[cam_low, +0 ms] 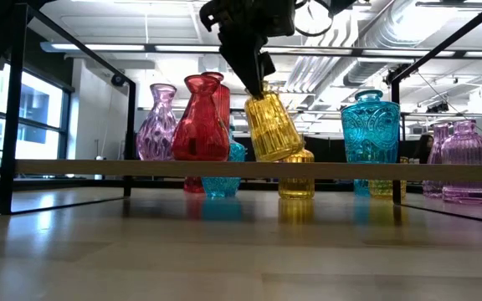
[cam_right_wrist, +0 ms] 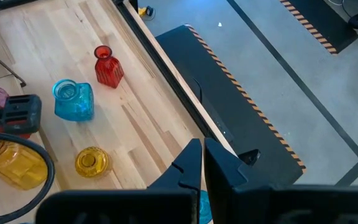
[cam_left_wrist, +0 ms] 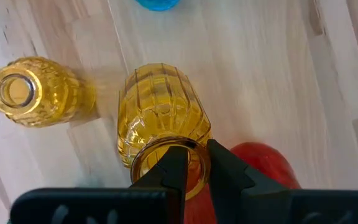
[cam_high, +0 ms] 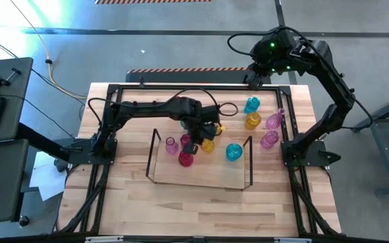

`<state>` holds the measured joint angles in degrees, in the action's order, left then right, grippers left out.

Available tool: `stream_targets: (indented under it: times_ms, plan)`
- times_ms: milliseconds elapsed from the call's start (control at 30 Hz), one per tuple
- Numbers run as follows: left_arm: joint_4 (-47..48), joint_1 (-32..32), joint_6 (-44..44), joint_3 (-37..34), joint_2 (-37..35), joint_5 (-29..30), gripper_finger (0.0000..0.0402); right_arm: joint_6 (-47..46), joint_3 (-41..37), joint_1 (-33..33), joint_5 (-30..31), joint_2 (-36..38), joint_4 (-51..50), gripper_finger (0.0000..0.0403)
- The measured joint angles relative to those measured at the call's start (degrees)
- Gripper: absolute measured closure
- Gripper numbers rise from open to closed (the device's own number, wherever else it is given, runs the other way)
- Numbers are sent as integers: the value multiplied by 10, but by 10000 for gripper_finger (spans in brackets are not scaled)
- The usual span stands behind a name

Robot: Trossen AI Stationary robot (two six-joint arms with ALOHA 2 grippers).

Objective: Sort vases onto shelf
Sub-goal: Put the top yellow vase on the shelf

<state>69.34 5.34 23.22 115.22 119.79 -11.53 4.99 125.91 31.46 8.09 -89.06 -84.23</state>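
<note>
Glass, ribbed and amber-yellow: the vase (cam_left_wrist: 160, 118) in the left gripper (cam_left_wrist: 194, 171) is a squat bottle with vertical flutes, a short neck and a round open mouth. The two dark fingers are clamped on its rim, one inside the mouth and one outside. In the low view the vase (cam_low: 273, 125) hangs tilted, its base just above the shelf (cam_low: 74, 168), to the right of a red vase (cam_low: 200, 121) and well left of a cyan vase (cam_low: 370, 127) that stand on the shelf. A pink vase (cam_low: 156, 125) stands at the left of the red one.

From above, the held vase (cam_high: 208, 144) is over the far edge of the shelf (cam_high: 181, 177), near its middle. Beyond the shelf, on the table (cam_high: 147, 206), stand more vases: a second yellow one (cam_high: 252, 121), a cyan one (cam_high: 252, 104) and two purple ones (cam_high: 271, 121).

The right gripper (cam_right_wrist: 202, 163) waits above the table's far right corner, fingers together, holding nothing.
</note>
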Motion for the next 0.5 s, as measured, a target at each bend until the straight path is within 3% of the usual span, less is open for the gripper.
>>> stream_targets:
  times_ms: [267, 500]
  plan:
    - [0, -1, -6, 0, 0, -4, 363, 0, 0, 0, -2, 0, -1, 403]
    - [0, 0, -7, 0, 0, -14, 331, 2, 0, 0, -3, 0, -9, 403]
